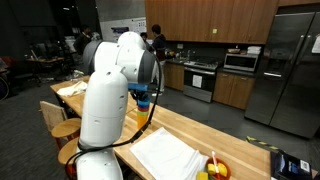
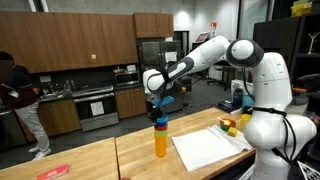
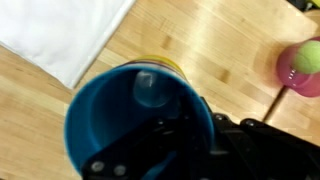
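Observation:
In an exterior view my gripper (image 2: pixel 157 110) points down over a blue cup (image 2: pixel 160 123), which sits on top of a stack of cups, a tall orange one at the bottom, on the wooden table (image 2: pixel 95 160). In the wrist view the blue cup (image 3: pixel 120 110) fills the frame from above, with a yellow-orange rim (image 3: pixel 165 61) showing just behind it. My gripper's dark fingers (image 3: pixel 195 140) sit at the cup's rim and look closed on it. In the exterior view from behind, most of the gripper shows beside my own arm, with a blue patch (image 1: pixel 143 97) on it.
A white cloth (image 2: pixel 210 148) lies on the table beside the cups; it also shows in the other two views (image 1: pixel 165 155) (image 3: pixel 60 30). A pink bowl with a green ball (image 3: pixel 305 62) stands close by. Small toys (image 2: pixel 232 124) lie further along. Kitchen cabinets and people are behind.

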`<action>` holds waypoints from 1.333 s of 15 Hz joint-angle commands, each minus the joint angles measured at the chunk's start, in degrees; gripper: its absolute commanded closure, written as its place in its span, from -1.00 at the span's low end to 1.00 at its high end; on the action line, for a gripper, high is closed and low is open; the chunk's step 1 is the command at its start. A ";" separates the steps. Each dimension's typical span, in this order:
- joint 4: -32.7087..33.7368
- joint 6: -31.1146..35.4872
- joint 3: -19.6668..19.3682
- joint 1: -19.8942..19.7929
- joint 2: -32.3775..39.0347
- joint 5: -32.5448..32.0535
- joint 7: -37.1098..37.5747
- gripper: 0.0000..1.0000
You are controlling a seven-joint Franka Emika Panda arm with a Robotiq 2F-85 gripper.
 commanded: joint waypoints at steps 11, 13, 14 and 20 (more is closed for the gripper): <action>8.79 0.06 -33.28 34.38 2.22 -9.08 0.36 0.95; 5.04 6.69 -36.30 36.35 -0.50 -8.68 1.05 0.95; 2.43 10.71 -37.33 36.82 -2.44 -8.25 1.47 0.95; -16.05 37.19 -38.60 34.99 -12.25 -4.46 3.95 0.95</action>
